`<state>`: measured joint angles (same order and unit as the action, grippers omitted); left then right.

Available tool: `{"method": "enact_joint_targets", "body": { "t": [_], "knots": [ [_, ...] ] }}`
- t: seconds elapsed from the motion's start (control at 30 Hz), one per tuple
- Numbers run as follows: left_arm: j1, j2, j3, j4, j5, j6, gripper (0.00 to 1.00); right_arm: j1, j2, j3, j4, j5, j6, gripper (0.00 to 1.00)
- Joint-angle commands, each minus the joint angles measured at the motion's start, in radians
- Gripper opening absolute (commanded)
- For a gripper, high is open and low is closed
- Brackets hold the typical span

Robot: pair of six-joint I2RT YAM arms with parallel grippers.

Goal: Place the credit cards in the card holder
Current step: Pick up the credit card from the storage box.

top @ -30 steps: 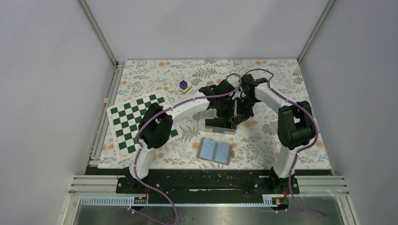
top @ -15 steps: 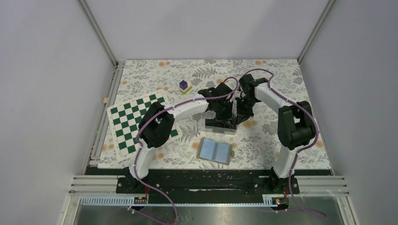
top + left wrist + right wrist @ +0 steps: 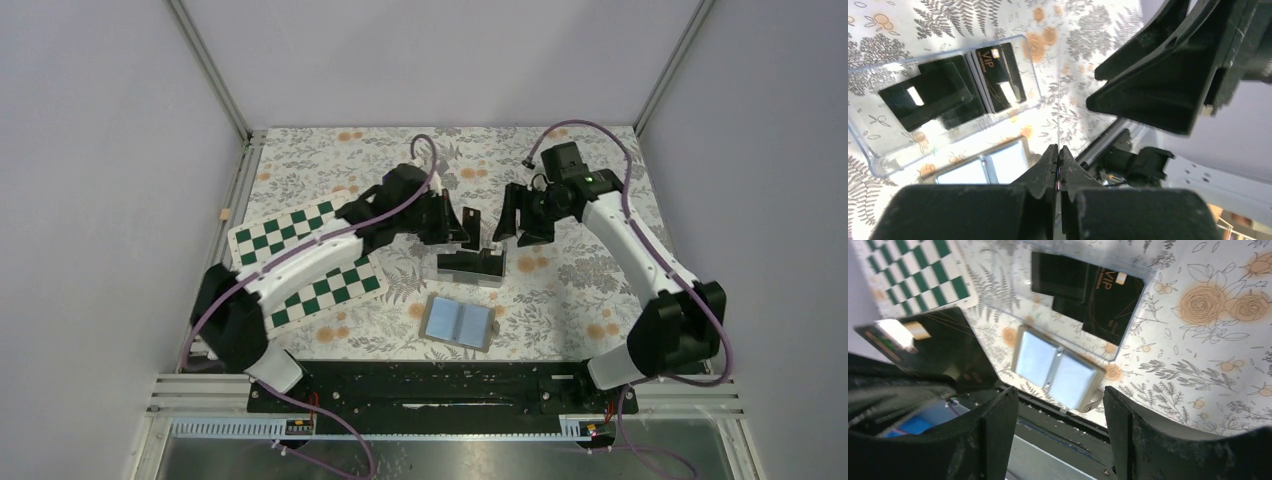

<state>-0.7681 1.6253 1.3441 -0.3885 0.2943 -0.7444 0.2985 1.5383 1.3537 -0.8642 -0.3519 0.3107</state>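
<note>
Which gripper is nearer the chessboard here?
Left. The left gripper, shut on a black card, hangs just right of the chessboard; the open right gripper is farther right, past the left one.

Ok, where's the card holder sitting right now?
In the top view the card holder lies open, blue inside up, at the middle of the near edge of the table, just in front of the clear box holding black cards.

Left end effector (image 3: pixel 458 224) pinched shut, right end effector (image 3: pixel 519 220) spread open, facing each other
</note>
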Motion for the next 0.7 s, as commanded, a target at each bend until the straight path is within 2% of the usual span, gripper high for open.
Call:
{"method": "enact_joint_targets", "body": {
  "t": [0.0,0.1,0.2,0.33,0.47,0.67],
  "knots": [
    [0.033,-0.174,-0.205,0.230,0.125,-0.083,0.00,-0.046,-0.116,-0.088,0.034,-0.227,0.009,0.70],
    [0.042,-0.266,-0.339,0.366,0.237,-0.158,0.00,-0.051,-0.181,-0.167,0.088,-0.397,0.022,0.69],
    [0.047,-0.322,-0.476,0.592,0.366,-0.286,0.00,-0.052,-0.236,-0.265,0.199,-0.591,0.086,0.65],
    [0.048,-0.346,-0.586,0.884,0.485,-0.452,0.00,-0.051,-0.280,-0.401,0.447,-0.781,0.235,0.58],
    [0.049,-0.367,-0.617,0.905,0.486,-0.461,0.00,-0.051,-0.310,-0.475,0.555,-0.856,0.295,0.56],
    [0.049,-0.347,-0.607,0.912,0.502,-0.468,0.00,-0.052,-0.317,-0.536,0.723,-0.915,0.424,0.44]
  ]
}}
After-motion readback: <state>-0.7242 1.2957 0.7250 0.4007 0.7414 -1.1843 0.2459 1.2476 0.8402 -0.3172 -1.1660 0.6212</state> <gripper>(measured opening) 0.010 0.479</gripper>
